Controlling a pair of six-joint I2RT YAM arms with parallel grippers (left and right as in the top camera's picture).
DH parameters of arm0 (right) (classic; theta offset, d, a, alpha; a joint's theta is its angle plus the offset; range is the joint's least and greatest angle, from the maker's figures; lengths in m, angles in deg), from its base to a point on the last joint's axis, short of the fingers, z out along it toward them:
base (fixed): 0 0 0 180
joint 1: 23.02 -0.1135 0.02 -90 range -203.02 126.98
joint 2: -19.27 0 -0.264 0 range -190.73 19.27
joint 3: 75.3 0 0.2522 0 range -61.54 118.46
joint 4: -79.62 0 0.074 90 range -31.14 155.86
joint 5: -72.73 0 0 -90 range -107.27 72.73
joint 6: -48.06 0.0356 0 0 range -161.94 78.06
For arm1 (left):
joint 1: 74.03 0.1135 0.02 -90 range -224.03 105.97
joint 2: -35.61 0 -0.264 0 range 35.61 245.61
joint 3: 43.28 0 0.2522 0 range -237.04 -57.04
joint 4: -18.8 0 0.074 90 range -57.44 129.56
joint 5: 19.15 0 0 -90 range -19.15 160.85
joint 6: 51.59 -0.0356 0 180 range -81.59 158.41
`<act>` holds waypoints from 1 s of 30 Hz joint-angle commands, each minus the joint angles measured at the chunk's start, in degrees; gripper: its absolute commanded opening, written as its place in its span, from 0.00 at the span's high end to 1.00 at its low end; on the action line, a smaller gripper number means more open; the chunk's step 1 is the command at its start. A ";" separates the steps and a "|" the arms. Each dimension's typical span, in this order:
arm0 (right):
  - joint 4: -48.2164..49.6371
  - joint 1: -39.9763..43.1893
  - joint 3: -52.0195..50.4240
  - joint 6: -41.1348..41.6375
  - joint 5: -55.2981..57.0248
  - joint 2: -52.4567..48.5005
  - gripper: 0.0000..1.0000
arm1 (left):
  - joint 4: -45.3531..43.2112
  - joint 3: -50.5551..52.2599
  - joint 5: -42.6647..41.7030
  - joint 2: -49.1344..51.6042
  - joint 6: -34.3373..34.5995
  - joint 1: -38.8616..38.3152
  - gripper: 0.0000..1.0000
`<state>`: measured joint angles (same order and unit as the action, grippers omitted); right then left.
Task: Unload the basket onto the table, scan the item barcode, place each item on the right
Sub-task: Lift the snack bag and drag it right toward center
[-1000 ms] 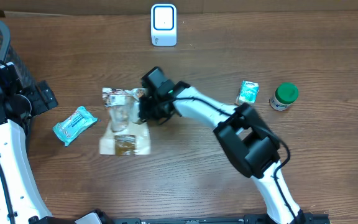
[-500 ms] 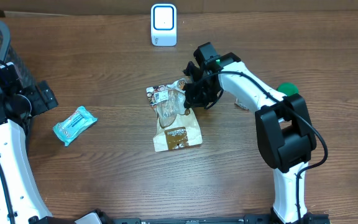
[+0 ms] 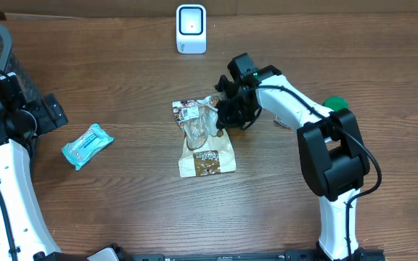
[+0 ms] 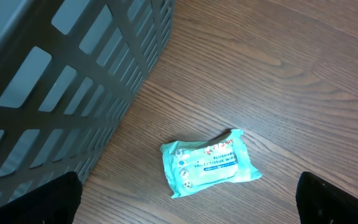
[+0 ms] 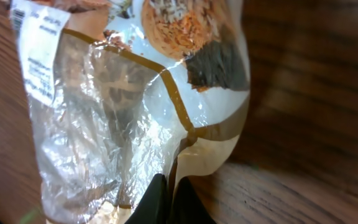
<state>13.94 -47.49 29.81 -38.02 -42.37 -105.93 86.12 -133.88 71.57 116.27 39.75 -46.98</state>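
A: Where's the snack bag (image 3: 205, 141)?
B: Mid bench (image 3: 122, 210), lying lengthwise. Brown end faces the front edge, clear end faces the scanner (image 3: 191, 29) at the back. Bag and scanner are well apart.
A: Label?
B: White label (image 3: 188, 112) on the far left corner of the bag, facing up. The print is too small to read.
A: Right hand (image 5: 169, 198)?
B: Pinched tight on the bag's right edge, fingers together w/ the brown-and-clear film between them. Can't tell if that edge is off the bench.
A: Left hand (image 4: 188, 202)?
B: Spread wide, holding nothing, over the left side of the bench. Only the two dark tips show at the bottom corners of its cam.
A: What's near it?
B: A teal wipes pack (image 4: 209, 163) flat on the wood below it, not touching. A grey basket (image 4: 61, 81) just beside that, at the far left.
A: Anything else?
B: A green-lid jar (image 3: 336, 105) at the right, behind the right arm, apart from the bag.
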 commanded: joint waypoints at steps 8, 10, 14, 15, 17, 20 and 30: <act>6.91 -0.11 -6.29 3.19 -0.50 1.75 0.96 | -0.24 -0.20 0.76 -0.72 0.39 0.68 0.01; 6.84 -0.11 -6.29 3.19 -0.50 1.75 0.96 | -0.24 -0.20 0.79 -0.72 0.39 0.68 0.00; 7.30 -0.11 -6.47 3.17 -0.50 1.75 0.96 | -0.24 -0.20 0.79 -0.72 0.39 0.68 0.00; 7.45 -0.11 -6.51 3.17 -0.50 1.75 0.96 | -0.24 -0.20 0.79 -0.72 0.39 0.68 0.00; 7.58 -0.11 -6.56 3.17 -0.48 1.75 0.96 | -0.50 -0.20 0.50 -0.72 0.61 0.68 0.00; 7.56 -0.11 -6.56 3.15 -0.48 1.75 0.96 | -1.01 -0.20 -7.10 -0.72 3.82 0.68 0.00; 8.41 -0.11 -6.56 3.17 -0.48 1.75 0.96 | -2.40 -0.17 -38.27 1.01 8.50 -5.73 0.96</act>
<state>21.96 -47.49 24.26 -35.05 -44.06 -105.39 83.31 -133.88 43.81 116.30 48.58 -47.96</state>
